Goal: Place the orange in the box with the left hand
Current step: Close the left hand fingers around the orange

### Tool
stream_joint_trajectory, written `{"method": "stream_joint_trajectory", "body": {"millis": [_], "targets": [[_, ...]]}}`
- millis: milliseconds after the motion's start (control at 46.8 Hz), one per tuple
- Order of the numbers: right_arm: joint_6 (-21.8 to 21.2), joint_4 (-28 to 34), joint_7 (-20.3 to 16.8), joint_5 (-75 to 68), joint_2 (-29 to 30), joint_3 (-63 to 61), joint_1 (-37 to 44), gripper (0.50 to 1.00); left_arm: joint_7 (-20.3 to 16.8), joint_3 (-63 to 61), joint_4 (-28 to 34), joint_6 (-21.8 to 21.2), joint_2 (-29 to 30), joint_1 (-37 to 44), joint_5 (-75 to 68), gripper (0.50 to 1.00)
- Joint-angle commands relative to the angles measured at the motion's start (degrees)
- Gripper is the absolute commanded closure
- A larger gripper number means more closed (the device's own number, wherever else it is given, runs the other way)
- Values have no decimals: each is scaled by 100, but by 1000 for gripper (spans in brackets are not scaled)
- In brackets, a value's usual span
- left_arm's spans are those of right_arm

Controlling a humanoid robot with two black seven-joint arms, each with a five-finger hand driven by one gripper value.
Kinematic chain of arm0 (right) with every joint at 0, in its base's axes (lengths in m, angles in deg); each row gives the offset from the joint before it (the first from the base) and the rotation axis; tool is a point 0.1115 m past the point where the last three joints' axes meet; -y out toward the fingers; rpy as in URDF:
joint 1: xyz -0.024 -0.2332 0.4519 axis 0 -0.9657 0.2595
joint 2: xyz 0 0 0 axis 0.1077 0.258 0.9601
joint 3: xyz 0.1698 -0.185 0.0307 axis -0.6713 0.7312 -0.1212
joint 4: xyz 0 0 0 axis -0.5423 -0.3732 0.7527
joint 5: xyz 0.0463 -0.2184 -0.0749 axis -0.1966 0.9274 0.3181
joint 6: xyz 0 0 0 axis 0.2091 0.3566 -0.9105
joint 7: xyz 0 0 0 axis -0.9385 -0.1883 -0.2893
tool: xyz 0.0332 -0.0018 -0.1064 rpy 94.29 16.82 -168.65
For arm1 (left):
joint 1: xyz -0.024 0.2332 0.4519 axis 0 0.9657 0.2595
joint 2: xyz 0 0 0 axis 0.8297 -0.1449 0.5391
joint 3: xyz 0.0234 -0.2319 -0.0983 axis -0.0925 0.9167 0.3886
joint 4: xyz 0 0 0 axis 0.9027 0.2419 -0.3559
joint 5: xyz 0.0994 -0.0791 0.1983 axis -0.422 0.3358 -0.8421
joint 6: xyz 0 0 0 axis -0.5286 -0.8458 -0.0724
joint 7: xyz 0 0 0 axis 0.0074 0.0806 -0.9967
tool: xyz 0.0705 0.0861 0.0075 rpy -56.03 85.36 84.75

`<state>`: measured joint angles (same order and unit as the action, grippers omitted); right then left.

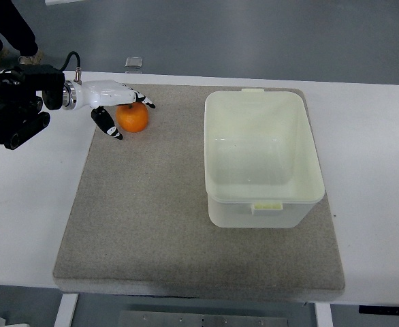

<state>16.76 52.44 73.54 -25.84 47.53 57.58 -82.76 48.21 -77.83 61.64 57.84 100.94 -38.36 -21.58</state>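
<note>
The left hand (pixel 114 102) comes in from the left edge of the picture, at the far left corner of the mat. It is white with black fingertips. Its fingers are spread around the orange (pixel 132 117): the thumb (pixel 107 122) points down on the left side of the fruit, and the other fingers reach over its far side, with one black tip showing at the upper right of it. If the fingers really press on the orange or only stand close to it, I cannot tell from this view, because the far fingers hide the contact. The orange lies on the mat and is not lifted.

The black arm (pixel 12 105) behind the hand is cut off by the left edge, and a thin cable (pixel 72 60) makes a loop above the wrist.

The grey mat (pixel 145 225) covers the middle of the white table (pixel 29 225). The box (pixel 262 157) stands on the right half of the mat, well apart from the orange. It is white, open on top, and its inside looks empty, but the pale walls make the bottom hard to read.

Beyond the table, a small clear thing (pixel 134 63) lies at the edge; it is too small to identify. At the top left corner a person's legs (pixel 9 30) are cut off by the frame.
</note>
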Motion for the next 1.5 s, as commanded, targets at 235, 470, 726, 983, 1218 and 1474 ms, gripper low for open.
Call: {"method": "stream_joint_trajectory", "body": {"millis": [235,470,726,983,1218,1474], "targets": [[0,-1,0,0,0,0,0,556,-50,-3,-1,-334,0,110,18,527],[0,-1,0,0,0,0,0,556,-50,-30,8,-316,0,146,1,531],[0,-1,0,0,0,0,0,556,-50,-39,8,-35,9,119,27,538],[0,-1,0,0,0,0,0,556,-48,49,175,307,-26,75,176,542],[0,-1,0,0,0,0,0,556,-48,67,272,721,-52,58,519,551],[0,-1,0,0,0,0,0,556,-50,49,281,704,-96,66,467,596]]}}
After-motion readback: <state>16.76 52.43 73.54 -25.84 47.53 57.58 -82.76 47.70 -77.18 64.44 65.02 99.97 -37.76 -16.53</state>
